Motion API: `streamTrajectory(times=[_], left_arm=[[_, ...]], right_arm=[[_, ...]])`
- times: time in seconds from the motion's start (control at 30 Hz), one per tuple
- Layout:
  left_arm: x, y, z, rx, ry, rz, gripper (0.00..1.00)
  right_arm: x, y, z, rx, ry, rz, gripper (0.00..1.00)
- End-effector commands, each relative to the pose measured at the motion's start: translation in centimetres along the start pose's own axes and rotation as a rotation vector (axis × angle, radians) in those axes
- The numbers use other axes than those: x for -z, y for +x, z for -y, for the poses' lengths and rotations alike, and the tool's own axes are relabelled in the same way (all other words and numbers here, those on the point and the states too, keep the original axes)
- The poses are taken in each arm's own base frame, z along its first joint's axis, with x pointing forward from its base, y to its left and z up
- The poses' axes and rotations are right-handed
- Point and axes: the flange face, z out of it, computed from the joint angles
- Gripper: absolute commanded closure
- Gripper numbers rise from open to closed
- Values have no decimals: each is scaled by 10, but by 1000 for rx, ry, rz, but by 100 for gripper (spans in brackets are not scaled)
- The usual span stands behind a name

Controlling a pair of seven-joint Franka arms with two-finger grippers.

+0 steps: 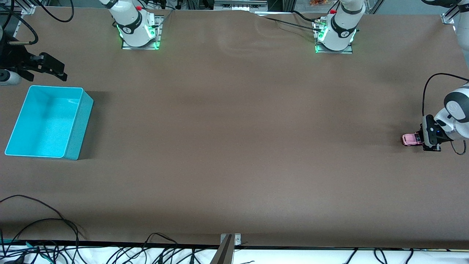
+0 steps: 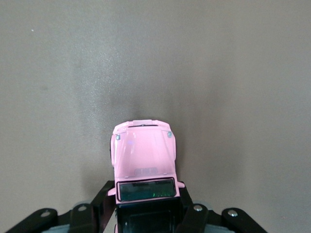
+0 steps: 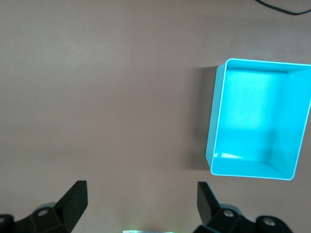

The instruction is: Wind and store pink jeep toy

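A brown table (image 1: 234, 146) spans the scene, cables hanging along its edge nearest the front camera; at the right arm's end the right gripper (image 1: 45, 69) waits in the air beside the teal bin (image 1: 47, 121), its 2 fingers (image 3: 73, 201) spread wide with nothing between them; at the left arm's end the left gripper (image 1: 421, 141) sits low at the table, its jaws pinching the cab end of the pink jeep toy (image 1: 411, 139); the jeep's pink hood (image 2: 143, 150) sticks out past the fingers.
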Motion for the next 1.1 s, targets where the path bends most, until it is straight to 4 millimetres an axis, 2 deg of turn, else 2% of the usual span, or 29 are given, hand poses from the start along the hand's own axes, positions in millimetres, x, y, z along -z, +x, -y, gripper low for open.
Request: streamTrajectory(times=[0.0, 0.03, 0.2, 0.4, 0.77, 0.9, 1.07], left_arm=[[-24, -11, 0, -18, -17, -7, 10], [-19, -12, 4, -20, -10, -4, 0], [3, -7, 19, -34, -9, -6, 0], [30, -1, 24, -4, -35, -21, 0], [108, 10, 23, 201, -39, -14, 0], [140, 13, 33, 300, -41, -22, 0], [170, 39, 51, 361, -33, -15, 0]], right_arm=[[6, 2, 1, -10, 8, -5, 0], [6, 2, 1, -10, 8, -6, 0], [6, 2, 1, -9, 8, -6, 0], [6, 2, 1, -10, 8, -6, 0], [6, 2, 1, -10, 8, -6, 0], [6, 2, 1, -10, 8, -6, 0], [6, 2, 1, -10, 8, -6, 0]])
